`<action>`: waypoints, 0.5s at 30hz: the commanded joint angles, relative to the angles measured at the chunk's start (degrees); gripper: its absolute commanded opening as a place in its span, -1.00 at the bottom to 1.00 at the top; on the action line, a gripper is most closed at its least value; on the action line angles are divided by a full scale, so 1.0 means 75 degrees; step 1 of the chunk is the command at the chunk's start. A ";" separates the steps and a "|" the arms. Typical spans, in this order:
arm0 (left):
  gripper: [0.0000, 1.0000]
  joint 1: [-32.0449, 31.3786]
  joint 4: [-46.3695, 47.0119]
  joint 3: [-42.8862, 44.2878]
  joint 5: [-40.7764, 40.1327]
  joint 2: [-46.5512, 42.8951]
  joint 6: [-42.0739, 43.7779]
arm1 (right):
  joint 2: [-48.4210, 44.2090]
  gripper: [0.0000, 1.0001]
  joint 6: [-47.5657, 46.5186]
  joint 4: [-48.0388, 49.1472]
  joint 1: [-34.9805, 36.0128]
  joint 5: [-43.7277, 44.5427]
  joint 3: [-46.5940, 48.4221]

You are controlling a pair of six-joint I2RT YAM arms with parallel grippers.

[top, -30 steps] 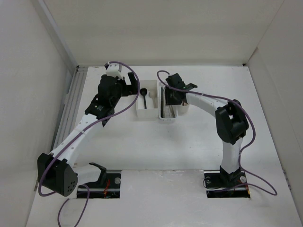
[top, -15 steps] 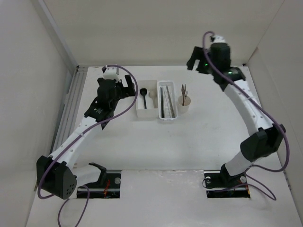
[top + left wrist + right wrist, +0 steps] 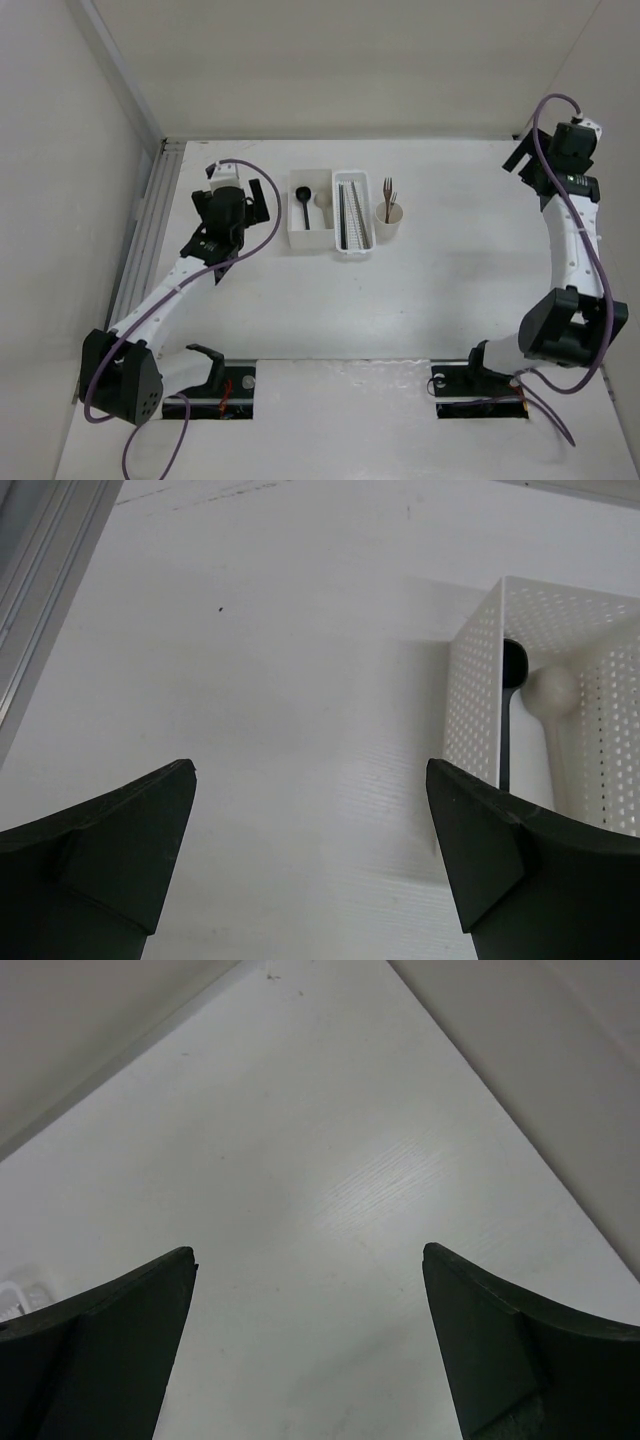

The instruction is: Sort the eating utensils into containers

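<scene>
A white square box (image 3: 311, 246) holds a black spoon (image 3: 303, 203) and a beige spoon (image 3: 322, 202). Right of it, a narrow perforated tray (image 3: 353, 253) carries dark and pale chopsticks (image 3: 349, 215). Two small forks (image 3: 388, 193) stand in the cream cup (image 3: 388, 229). My left gripper (image 3: 243, 197) hangs open just left of the box, nothing between its fingers. In the left wrist view the left gripper (image 3: 310, 780) faces bare table, with the box wall (image 3: 470, 700), black spoon (image 3: 513, 665) and beige spoon (image 3: 552, 690) at right. My right gripper (image 3: 530, 165) is open at the back right; the right gripper (image 3: 310, 1260) is empty.
White walls close the table at the back and both sides. An aluminium rail (image 3: 150, 230) runs along the left edge. Purple cables loop along both arms. The arm bases (image 3: 220, 385) sit at the near edge.
The right arm swung away from the tray and cup to the back right corner while its jaws opened; the forks now show in the cup. The left gripper drew back to the left of the box.
</scene>
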 commanded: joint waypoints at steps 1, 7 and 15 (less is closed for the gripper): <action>1.00 0.0025 0.0267 -0.0135 -0.0457 -0.0429 -0.0040 | -0.0849 1.00 -0.0115 0.0352 0.0157 0.0241 -0.0046; 1.00 0.0176 0.1074 -0.0568 -0.1217 -0.0663 0.0662 | -0.1448 1.00 -0.0021 0.0516 0.0157 0.0570 -0.0527; 1.00 0.0247 0.1263 -0.1060 -0.1875 -0.0875 0.0734 | -0.1870 1.00 -0.0021 0.0048 0.0157 0.0804 -0.0609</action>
